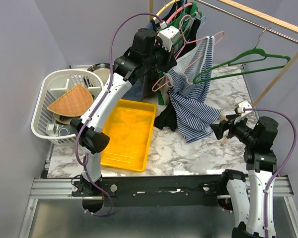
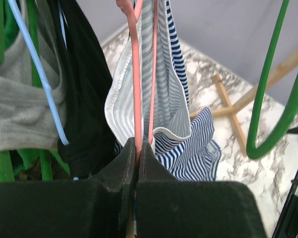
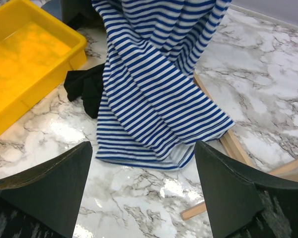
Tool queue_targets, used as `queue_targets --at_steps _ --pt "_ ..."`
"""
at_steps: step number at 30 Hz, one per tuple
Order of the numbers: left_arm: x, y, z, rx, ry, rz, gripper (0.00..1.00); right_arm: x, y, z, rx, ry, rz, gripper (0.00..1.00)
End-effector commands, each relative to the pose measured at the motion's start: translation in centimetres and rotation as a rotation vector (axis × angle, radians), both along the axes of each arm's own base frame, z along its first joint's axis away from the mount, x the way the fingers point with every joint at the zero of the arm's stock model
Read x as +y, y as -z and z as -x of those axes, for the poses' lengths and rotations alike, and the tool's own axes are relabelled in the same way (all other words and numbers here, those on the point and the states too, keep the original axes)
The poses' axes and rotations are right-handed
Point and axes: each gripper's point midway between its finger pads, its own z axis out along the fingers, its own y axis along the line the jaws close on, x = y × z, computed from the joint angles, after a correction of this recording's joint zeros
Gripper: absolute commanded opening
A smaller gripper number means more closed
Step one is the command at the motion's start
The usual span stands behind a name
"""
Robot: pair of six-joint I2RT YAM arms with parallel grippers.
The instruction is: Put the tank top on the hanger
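My left gripper (image 1: 164, 52) is raised at the back by the clothes rack, shut on the thin pale-pink hanger (image 1: 161, 79). In the left wrist view the jaws (image 2: 137, 144) pinch the hanger's wire (image 2: 137, 89). The striped tank top (image 1: 191, 99) hangs from the hanger, a white-edged strap (image 2: 139, 64) around the wire, and its hem lies on the table. My right gripper (image 1: 219, 130) is open and empty, low at the right. In the right wrist view its open fingers (image 3: 144, 188) face the hem (image 3: 154, 109) from a short way off.
A dark green hanger (image 1: 243, 62) hangs on the metal rod to the right. Black and grey garments (image 2: 84, 99) hang left of the tank top. A yellow tray (image 1: 126, 134) and a white basket (image 1: 44, 106) stand on the left. The rack's wooden foot (image 3: 233, 146) lies on the marble.
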Motion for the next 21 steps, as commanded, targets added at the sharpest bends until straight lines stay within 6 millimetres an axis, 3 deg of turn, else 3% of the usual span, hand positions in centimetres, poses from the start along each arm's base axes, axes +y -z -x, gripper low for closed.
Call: queue_targets --at_steps 1,5,13,21 --pt "-0.9 -6.5 -1.0 -0.142 -0.026 0.188 0.00 0.1 0.0 -0.1 -0.015 -0.012 0.000 0.92" --pt "-1.3 -8.1 -1.8 -0.181 -0.045 0.252 0.00 0.1 -0.1 -0.1 -0.016 -0.008 -0.001 0.92" --pt "-2.8 -9.5 -3.7 -0.200 -0.062 0.357 0.00 0.0 0.1 -0.2 -0.010 -0.008 0.001 0.92" --pt "-5.0 -9.4 -5.1 -0.221 -0.060 0.423 0.00 0.1 0.2 -0.2 -0.003 -0.012 -0.002 0.92"
